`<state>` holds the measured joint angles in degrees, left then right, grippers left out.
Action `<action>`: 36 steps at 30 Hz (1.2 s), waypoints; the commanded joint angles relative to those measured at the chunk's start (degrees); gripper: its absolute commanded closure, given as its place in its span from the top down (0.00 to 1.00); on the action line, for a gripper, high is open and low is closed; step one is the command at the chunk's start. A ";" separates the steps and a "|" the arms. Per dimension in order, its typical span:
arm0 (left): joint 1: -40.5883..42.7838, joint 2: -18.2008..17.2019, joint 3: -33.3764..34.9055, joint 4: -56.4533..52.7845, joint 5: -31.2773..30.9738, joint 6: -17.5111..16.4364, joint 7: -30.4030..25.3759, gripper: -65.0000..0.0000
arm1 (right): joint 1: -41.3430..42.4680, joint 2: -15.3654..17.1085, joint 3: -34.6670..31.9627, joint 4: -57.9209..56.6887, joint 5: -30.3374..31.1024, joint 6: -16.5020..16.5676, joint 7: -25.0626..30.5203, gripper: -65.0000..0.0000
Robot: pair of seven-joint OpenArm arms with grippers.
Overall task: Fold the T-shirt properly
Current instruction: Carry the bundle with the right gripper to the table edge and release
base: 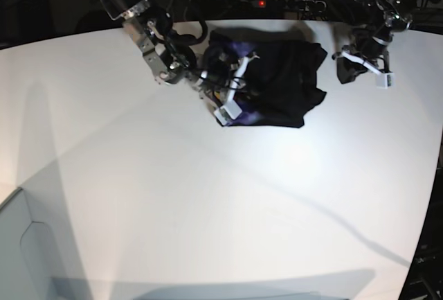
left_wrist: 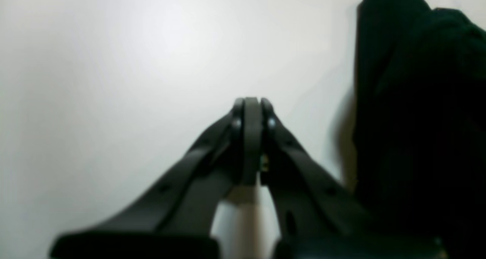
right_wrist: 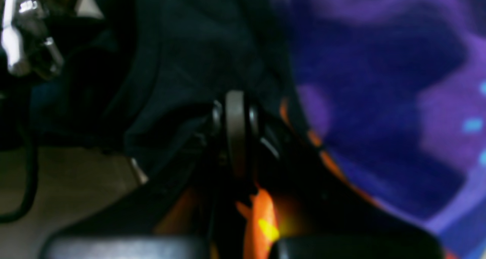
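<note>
A wide white table (base: pixel 208 196) fills the room's middle, bare across its whole near side, with dark clutter and cables beyond its far edge. The T-shirt (base: pixel 280 85) sits as a folded black bundle near that far edge, and I place everything else against it.

On the T-shirt's near side there is only empty tabletop.

At the T-shirt itself, my right gripper (right_wrist: pixel 236 137) is pushed into the folded edge, jaws pressed together. Black cloth lies against the fingers and orange and purple print shows around them, so I seem to be pinching a fold, though the blur keeps me from being sure. A grip there would let me move the folded bundle.

To the other side of the T-shirt, a little apart, my left gripper (left_wrist: pixel 251 137) hangs over bare table, jaws pressed together on nothing, the cloth just beside it. I judge it is waiting for a corner.
</note>
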<state>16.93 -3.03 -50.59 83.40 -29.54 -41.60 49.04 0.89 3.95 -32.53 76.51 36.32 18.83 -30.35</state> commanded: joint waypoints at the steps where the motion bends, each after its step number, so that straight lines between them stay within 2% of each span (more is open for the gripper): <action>1: 0.79 -0.36 -0.18 -0.10 4.18 1.60 3.49 0.00 | 1.27 0.23 0.58 -2.18 -1.28 -0.50 0.24 0.00; 5: 1.05 -0.45 -0.27 -0.10 4.18 1.60 3.49 0.00 | 1.80 2.34 7.00 -8.16 -1.28 -0.59 2.52 0.00; 14: 0.79 -1.50 -0.36 -0.10 4.09 1.60 3.49 0.00 | -2.07 8.58 35.13 -8.16 -1.28 -0.59 -0.55 0.00; 17: 0.70 -1.50 -0.36 -0.10 4.09 1.60 3.49 0.00 | -4.09 9.64 44.71 -8.16 -1.28 -0.59 -0.82 0.00; 23: -0.44 -1.50 -0.36 -0.36 4.18 1.60 3.49 0.00 | -7.79 9.20 59.92 -8.16 -1.28 -0.59 -0.82 0.00; 28: -0.97 -1.50 -0.36 -0.19 4.18 1.60 3.49 0.00 | -9.37 6.30 70.38 -8.07 -1.28 -0.59 -0.73 0.00; 34: -1.15 -1.50 -0.36 -0.63 4.18 1.60 3.49 0.00 | -8.58 5.33 80.67 -8.07 -1.28 -0.59 -0.11 0.00; 36: -1.15 -1.50 -0.36 -0.63 4.18 1.60 3.49 0.00 | -7.26 5.33 83.22 -8.07 -1.28 -1.91 -0.11 0.00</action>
<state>15.33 -4.29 -50.92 82.85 -28.29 -41.17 49.65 -5.98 8.75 50.37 68.88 38.81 22.00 -28.36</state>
